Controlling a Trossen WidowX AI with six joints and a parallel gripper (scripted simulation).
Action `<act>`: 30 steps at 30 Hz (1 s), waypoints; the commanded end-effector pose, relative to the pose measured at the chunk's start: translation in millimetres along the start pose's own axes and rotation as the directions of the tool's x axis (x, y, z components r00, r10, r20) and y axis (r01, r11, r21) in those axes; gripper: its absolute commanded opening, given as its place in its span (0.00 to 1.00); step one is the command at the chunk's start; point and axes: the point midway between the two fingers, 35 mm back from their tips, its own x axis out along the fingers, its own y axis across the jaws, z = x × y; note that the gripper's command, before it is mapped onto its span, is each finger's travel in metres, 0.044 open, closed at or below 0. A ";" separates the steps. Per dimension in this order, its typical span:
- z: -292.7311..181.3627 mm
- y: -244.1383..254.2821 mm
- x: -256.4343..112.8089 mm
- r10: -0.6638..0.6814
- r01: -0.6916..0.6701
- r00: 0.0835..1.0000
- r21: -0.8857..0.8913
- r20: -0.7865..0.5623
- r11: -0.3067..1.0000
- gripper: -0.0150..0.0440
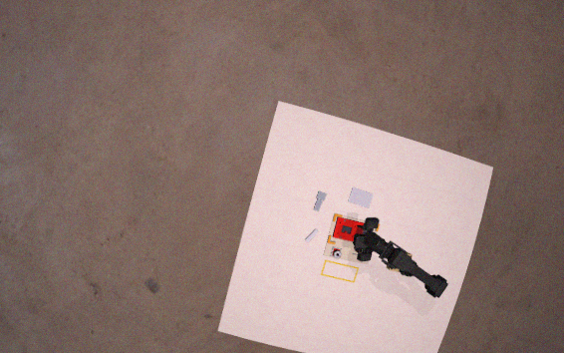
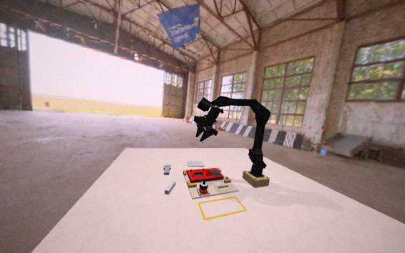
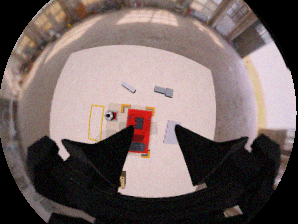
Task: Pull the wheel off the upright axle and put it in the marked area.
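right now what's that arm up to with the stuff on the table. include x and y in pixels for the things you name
The arm is handling nothing: its open jaws hang in the air above the table [image 1: 269,199] [image 2: 118,221] [image 3: 80,75]. The wheel [image 1: 337,253] [image 2: 203,184] [image 3: 109,115] is on its upright axle beside the red plate [image 1: 343,236] [image 2: 209,174] [image 3: 143,118], and the yellow-outlined area [image 1: 323,268] [image 2: 202,211] [image 3: 90,120] has no wheel in it.

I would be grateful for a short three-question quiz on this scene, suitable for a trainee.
1. True or false: the wheel already lies inside the yellow marked area.
2. Multiple choice: what is the tool holding? A) the wheel; B) nothing; C) the red plate.
3. Fill in the blank: the arm stands on the table, and its base block is coloured ____.

Key: 1. False; 2. B; 3. tan.
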 end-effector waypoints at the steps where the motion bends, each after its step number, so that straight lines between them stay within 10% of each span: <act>1: 10.4 55.7 38.6 0.101 -0.094 0.988 0.066 -0.119 0.993 0.76; 10: 0.6 171.8 93.1 0.166 -0.102 0.911 0.184 -0.377 0.978 0.76; 30: -13.7 171.7 123.9 0.164 -0.099 0.909 0.185 -0.382 0.978 0.76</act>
